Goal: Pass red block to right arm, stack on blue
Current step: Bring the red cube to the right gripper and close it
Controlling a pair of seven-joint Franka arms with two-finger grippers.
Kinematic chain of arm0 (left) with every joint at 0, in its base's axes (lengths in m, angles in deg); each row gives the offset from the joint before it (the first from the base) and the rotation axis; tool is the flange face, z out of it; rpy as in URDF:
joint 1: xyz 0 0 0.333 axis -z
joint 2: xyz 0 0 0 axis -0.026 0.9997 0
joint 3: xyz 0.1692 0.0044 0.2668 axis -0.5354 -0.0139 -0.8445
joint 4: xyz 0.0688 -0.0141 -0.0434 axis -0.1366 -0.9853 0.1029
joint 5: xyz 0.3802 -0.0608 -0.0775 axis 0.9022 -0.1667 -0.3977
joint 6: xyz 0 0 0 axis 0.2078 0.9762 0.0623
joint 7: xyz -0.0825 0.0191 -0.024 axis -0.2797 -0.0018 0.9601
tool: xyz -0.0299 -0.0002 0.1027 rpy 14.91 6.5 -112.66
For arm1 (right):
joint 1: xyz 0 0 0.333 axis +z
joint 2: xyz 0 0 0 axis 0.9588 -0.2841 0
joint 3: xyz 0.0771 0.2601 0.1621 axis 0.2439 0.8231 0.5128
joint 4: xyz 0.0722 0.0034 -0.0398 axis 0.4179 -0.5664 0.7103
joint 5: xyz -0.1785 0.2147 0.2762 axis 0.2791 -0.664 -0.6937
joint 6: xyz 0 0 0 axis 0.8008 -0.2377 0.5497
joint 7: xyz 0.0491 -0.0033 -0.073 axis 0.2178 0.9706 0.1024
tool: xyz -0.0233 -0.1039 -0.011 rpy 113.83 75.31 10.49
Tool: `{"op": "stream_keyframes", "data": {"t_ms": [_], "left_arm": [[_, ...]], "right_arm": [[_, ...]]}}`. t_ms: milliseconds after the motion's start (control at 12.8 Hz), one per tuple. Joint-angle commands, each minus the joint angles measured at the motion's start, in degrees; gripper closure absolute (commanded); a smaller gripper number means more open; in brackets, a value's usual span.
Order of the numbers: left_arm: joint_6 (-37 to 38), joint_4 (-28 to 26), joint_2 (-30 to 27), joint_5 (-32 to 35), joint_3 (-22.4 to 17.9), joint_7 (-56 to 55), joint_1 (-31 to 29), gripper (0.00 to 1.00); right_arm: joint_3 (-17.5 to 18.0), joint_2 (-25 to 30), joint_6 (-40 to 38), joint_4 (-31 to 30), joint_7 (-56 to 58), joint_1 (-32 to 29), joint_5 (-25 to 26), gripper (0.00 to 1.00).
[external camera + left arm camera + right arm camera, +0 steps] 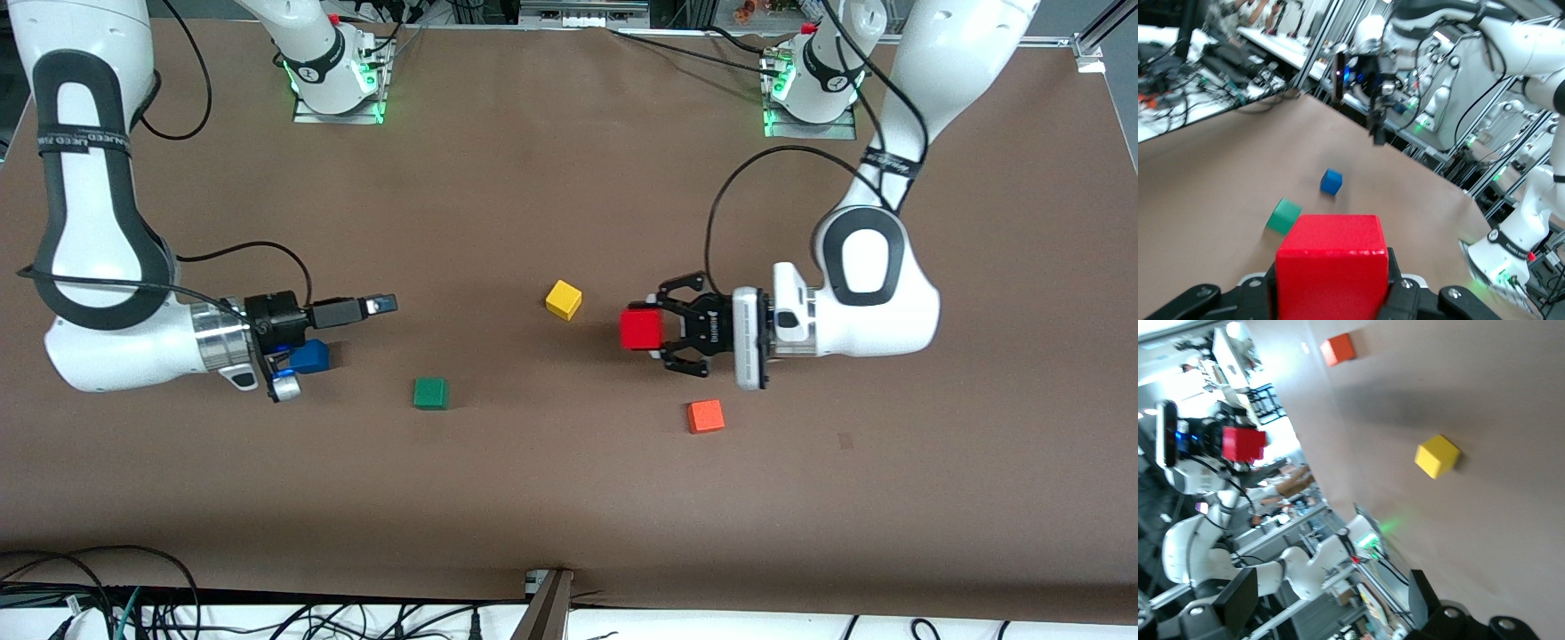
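My left gripper (656, 329) is shut on the red block (640, 329) and holds it sideways above the table, pointing toward the right arm. The block fills the near part of the left wrist view (1331, 267). My right gripper (378, 306) is open and empty, held level and pointing toward the red block, with a wide gap between them. The blue cube (310, 357) lies on the table under the right wrist; it also shows in the left wrist view (1331, 181). The right wrist view shows the red block (1243, 445) far off.
A yellow cube (564, 300) lies on the table between the two grippers. A green cube (430, 393) lies nearer the front camera than the right gripper's line. An orange cube (705, 416) lies below the left gripper, nearer the camera.
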Motion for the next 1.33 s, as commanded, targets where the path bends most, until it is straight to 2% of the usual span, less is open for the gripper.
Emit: {"op": "stream_keyframes", "data": {"t_ms": [0,391,548,704,1017,1252], "left_arm": [[-3.62,6.11,3.47,-3.92,0.07,4.36,2.83,1.00],[-3.99,7.35,4.36,-12.79,0.07,14.46,6.26,1.00],[-3.99,7.35,4.36,-12.89,-0.02,15.26,6.53,1.00],[-5.12,7.35,4.45,-13.24,0.07,15.18,7.49,1.00],[-5.92,7.35,5.50,-15.62,-0.02,15.27,8.81,1.00],[-8.81,7.44,5.85,-18.33,-0.02,15.27,10.83,1.00]], "right_arm": [[0.25,-1.76,1.19,-1.10,0.05,1.35,-8.54,0.00],[0.25,-2.03,7.08,-7.94,4.07,6.27,-22.26,0.00],[0.25,-1.68,7.17,-9.88,5.49,7.33,-27.72,0.00],[0.42,-1.51,7.26,-9.89,5.58,7.68,-28.44,0.00],[3.14,-1.42,11.47,-9.54,6.19,8.39,-35.02,0.00],[4.03,-1.42,13.24,-9.45,8.75,8.82,-35.92,0.00]]}}
